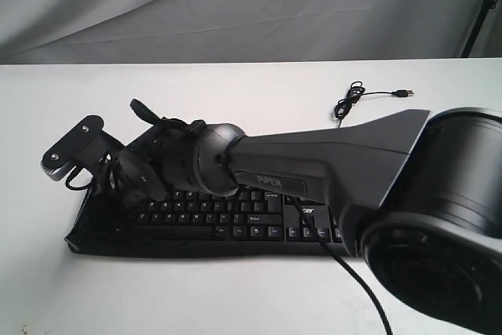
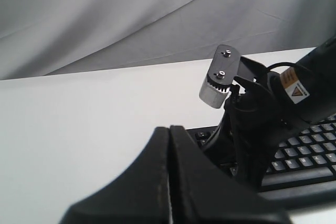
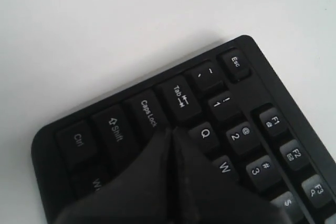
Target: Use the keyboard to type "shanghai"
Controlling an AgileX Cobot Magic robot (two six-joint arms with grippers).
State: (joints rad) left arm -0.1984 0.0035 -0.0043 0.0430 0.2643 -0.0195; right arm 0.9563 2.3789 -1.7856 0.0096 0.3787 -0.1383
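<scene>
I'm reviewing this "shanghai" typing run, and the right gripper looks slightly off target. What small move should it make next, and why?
Probably nudge the shut right gripper slightly away from Caps Lock, along that row of the keyboard, before pressing. Its tip shows where Caps Lock, Tab and Q meet, none of them in the word. A and S are hidden beneath its fingers.

A white desk (image 1: 235, 296) is spread across the scene and is evenly lit. Behind it a grey cloth backdrop (image 1: 235, 5) is hung, creased in long folds, and a dark pole (image 1: 481, 17) is seen at its right edge.
</scene>
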